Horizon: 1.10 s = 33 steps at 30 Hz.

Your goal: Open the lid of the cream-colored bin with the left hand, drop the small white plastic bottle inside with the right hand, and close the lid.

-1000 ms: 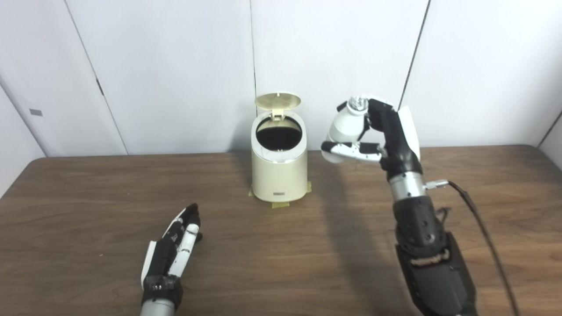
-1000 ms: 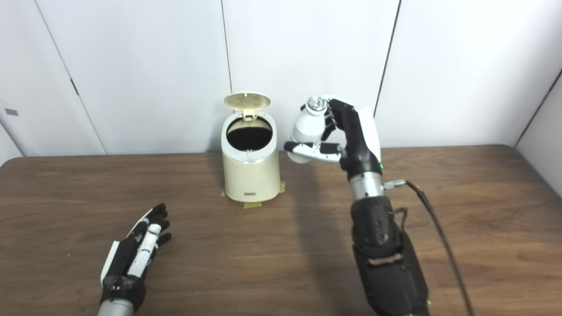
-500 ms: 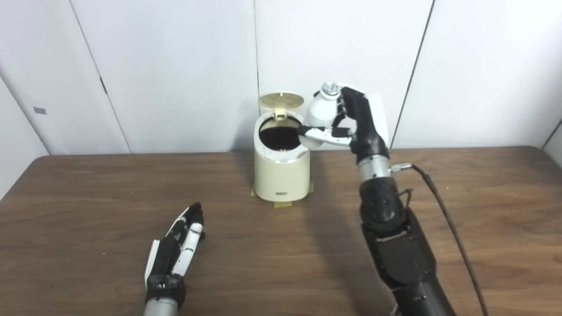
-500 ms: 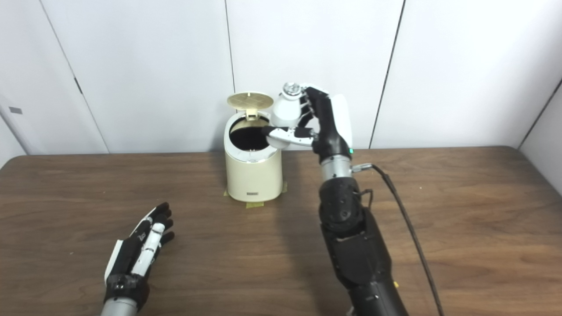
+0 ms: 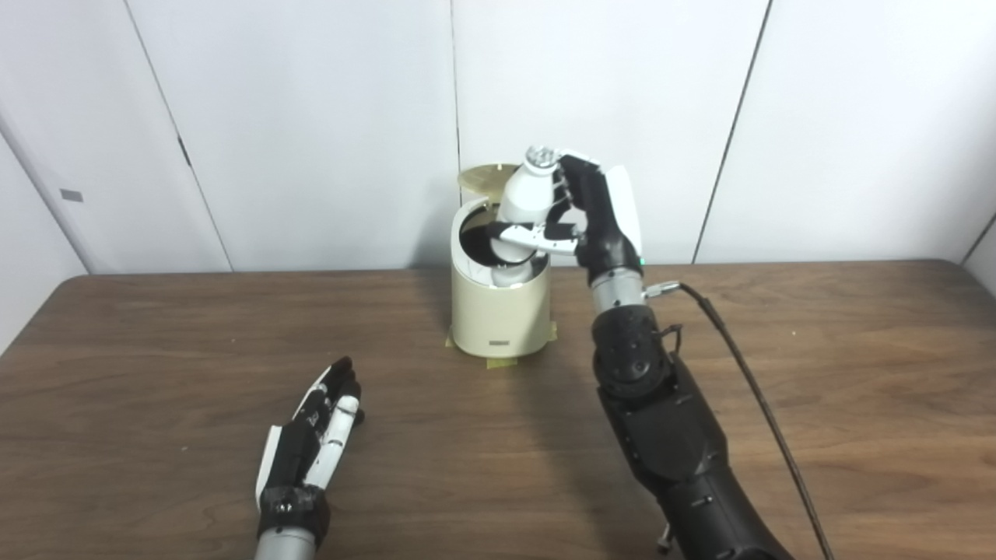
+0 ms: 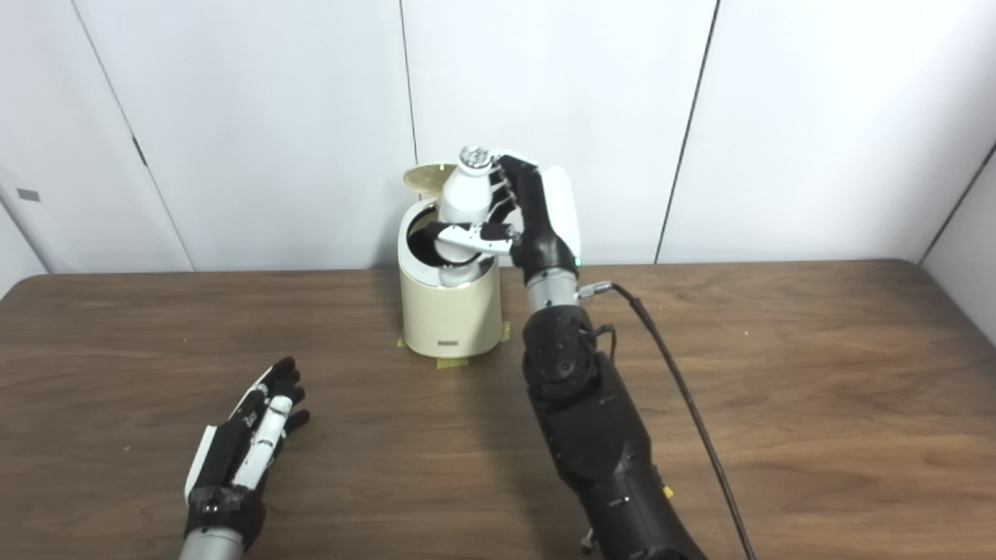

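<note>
While the lid stands raised, the scene reads from left to right as follows.

Left hand (image 5: 311,443): held on its side above the wooden table (image 5: 156,350), fingers stretched out and close together, holding and touching nothing; the bin stands well beyond its fingertips and off to their right.

Cream-colored bin (image 5: 500,315): upright on the table, with strips of tape (image 5: 498,362) at its base; its round mouth is open and dark inside.

Lid (image 5: 476,176): tipped up behind the mouth, partly hidden by the bottle and the right hand.

Small white plastic bottle (image 5: 523,210): upright with its cap at the top, directly over the mouth of the bin; its bottom end sits at or just inside the rim, and I cannot tell whether it touches the rim.

Right hand (image 5: 580,222): raised just right of the bin, palm toward it, fingers (image 5: 566,190) curled around the upper body of the bottle and thumb (image 5: 525,232) pressed across its front, so the bottle is clamped between them.

Cable (image 5: 747,373): trails from the wrist of the right hand down along the table.
</note>
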{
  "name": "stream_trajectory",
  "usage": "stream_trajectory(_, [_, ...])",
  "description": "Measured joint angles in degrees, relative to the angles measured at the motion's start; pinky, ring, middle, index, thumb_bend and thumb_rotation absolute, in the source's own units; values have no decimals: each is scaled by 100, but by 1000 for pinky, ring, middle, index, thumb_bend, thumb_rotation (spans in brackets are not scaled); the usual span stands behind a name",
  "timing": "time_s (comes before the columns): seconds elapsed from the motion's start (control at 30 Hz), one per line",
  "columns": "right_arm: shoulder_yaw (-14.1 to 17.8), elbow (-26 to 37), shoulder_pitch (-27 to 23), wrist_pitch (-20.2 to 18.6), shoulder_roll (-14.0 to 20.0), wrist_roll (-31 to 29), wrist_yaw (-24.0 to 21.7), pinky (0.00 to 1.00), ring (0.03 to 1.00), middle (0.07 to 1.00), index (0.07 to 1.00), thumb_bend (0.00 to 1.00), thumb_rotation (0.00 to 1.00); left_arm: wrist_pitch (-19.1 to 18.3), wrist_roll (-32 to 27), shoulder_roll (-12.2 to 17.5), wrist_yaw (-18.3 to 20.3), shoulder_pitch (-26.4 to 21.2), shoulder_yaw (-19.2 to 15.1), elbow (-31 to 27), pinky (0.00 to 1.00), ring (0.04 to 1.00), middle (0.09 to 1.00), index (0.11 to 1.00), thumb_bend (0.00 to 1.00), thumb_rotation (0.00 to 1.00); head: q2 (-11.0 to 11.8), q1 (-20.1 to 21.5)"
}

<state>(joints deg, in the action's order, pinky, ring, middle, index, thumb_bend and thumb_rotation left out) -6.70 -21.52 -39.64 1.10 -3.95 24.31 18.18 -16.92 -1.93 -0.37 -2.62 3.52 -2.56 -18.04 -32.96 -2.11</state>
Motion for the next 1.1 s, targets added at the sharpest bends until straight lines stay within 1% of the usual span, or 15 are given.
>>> stream_trajectory(0.17, [3, -362, -137, 92, -42, -1, 183, 305, 369, 488, 531, 513, 0, 9, 2, -6, -1, 0, 2, 0, 877, 909, 922, 926, 483, 622, -9, -26])
stream_trajectory(0.33, [16, -622, -223, 256, -45, -6, 430, 301, 369, 493, 530, 513, 0, 8, 1, -22, -8, 1, -2, -1, 876, 909, 922, 924, 466, 612, -26, -26])
stream_trajectory(0.43, [48, -846, -271, 473, -62, -19, 654, 300, 370, 495, 534, 512, 0, 3, 3, -25, -8, 1, 3, -6, 879, 912, 924, 927, 466, 620, -44, -35])
stream_trajectory(0.53, [86, -1060, -298, 707, -81, -36, 887, 296, 364, 493, 548, 509, 0, -12, 22, -26, -8, 1, 26, -20, 879, 911, 921, 926, 482, 625, -70, -26])
stream_trajectory(0.67, [92, -1316, -304, 989, -83, -14, 1199, 303, 370, 488, 539, 511, 0, -46, -41, -32, 6, 8, 30, -46, 877, 911, 928, 930, 508, 615, -79, -26])
stream_trajectory(0.8, [86, -1385, -304, 1095, -75, 4, 1365, 326, 376, 489, 536, 513, 0, -81, -108, -37, 24, 20, 29, -82, 877, 911, 928, 929, 511, 607, -97, -18])
stream_trajectory(0.93, [75, -1481, -304, 1252, -76, 6, 1537, 335, 379, 490, 532, 513, 0, -87, -165, -38, 25, 23, 30, -85, 875, 907, 924, 927, 487, 603, -105, -9])
stream_trajectory(1.1, [35, -1574, -303, 1429, -77, 6, 1575, 334, 382, 490, 536, 513, 0, -105, -178, -41, 23, 24, 30, -94, 890, 918, 934, 933, 492, 602, -140, 9])
